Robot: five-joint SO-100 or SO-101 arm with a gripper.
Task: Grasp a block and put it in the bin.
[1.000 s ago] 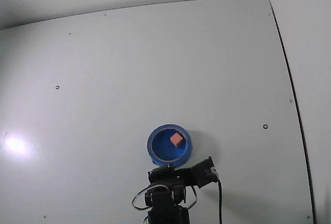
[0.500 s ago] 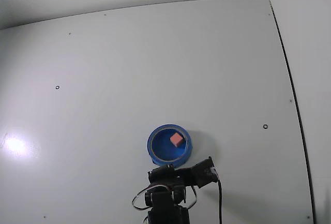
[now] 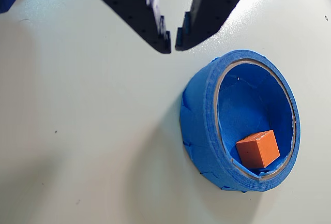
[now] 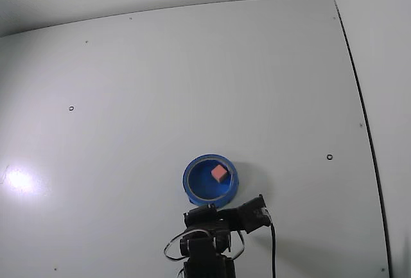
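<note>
Already the small orange-red cube block (image 3: 258, 149) sits inside the round, shallow, bright blue bin (image 3: 202, 125) — in the wrist view it rests on the bin's blue floor, toward the lower right of the well, close against the inner wall with its pale inner rim. In the fixed view the same block (image 4: 219, 173) shows as a pink-red square a little right of the middle of the bin (image 4: 192, 188), and the bin stands on the white table (image 4: 192, 79) just beyond the arm.

The black two-finger gripper (image 3: 172, 39) enters the wrist view from the top edge. Its two dark fingers taper down to tips that nearly meet, with only a thin slit of table showing between them, and nothing is held there. The tips hang above bare table to the upper left of the bin, near its rim but not touching it.

From the fixed view, the black arm (image 4: 209, 243) sits folded low at the near edge of the table, with a black cable (image 4: 273, 249) running down on its right — the gripper itself cannot be made out there. A bright glare spot (image 4: 19, 180) lies on the table at far left.
</note>
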